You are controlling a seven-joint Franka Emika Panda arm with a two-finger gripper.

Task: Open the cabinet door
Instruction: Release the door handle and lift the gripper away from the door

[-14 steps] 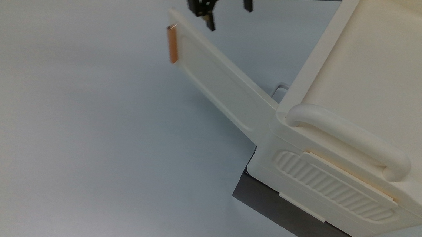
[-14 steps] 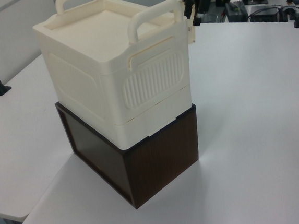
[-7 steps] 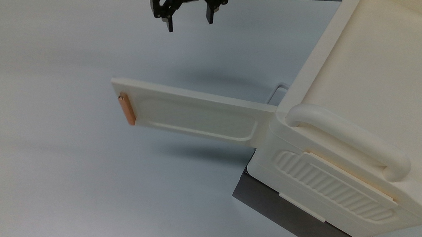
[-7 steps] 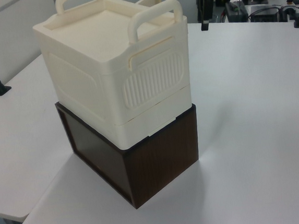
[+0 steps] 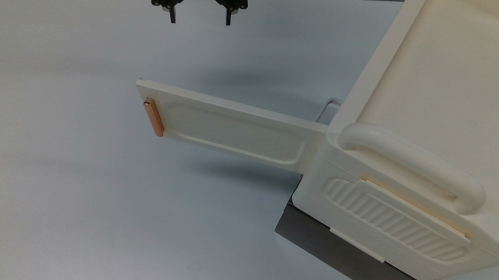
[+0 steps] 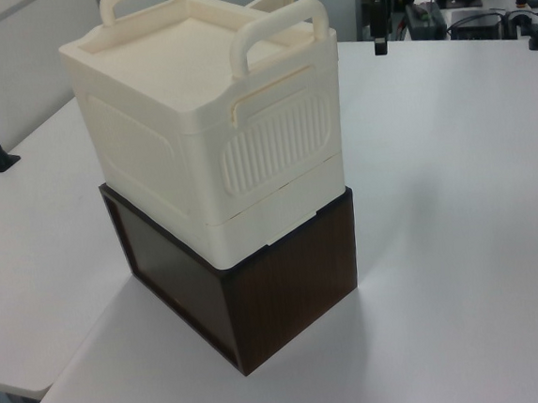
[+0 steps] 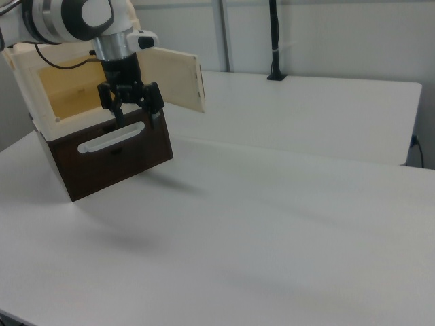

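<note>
Cream plastic cabinet door (image 5: 232, 128) now stands swung wide off the cabinet (image 5: 429, 139), sticking out toward the top view's left w/ its copper bar handle (image 5: 153, 116) at the free end. A second ago it sat at a steeper angle, free end up near the gripper; half a sec ago it had swung further round, and since then it has eased back a touch — prob. settling on its hinge.

Gripper (image 5: 199, 17) has let go and pulled away: fingers apart, holding nothing, hovering over the table (image 5: 54, 166) well clear of the door's free end. In the right view the gripper (image 7: 130, 109) hangs in front of the brown base box (image 7: 115, 159), door (image 7: 173, 78) open beside it, yellow interior (image 7: 68, 92) exposed.

Judgement: task looks essentially done — door open, arm retreating.
</note>
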